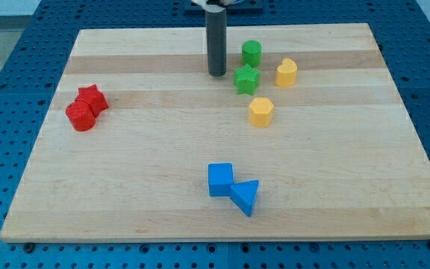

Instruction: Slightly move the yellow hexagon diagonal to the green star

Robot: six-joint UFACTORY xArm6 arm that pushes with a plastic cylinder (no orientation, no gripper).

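Observation:
The yellow hexagon (260, 111) lies on the wooden board, just below and to the right of the green star (246, 78). My tip (216, 73) rests on the board close to the left of the green star, apart from it, and up and to the left of the yellow hexagon. The rod rises straight to the view's top.
A green cylinder (251, 52) stands just above the star. A second yellow block (287, 72) lies right of the star. A red star (92, 98) and red cylinder (80, 116) touch at the left. A blue cube (220, 179) and blue triangle (245, 196) touch near the bottom.

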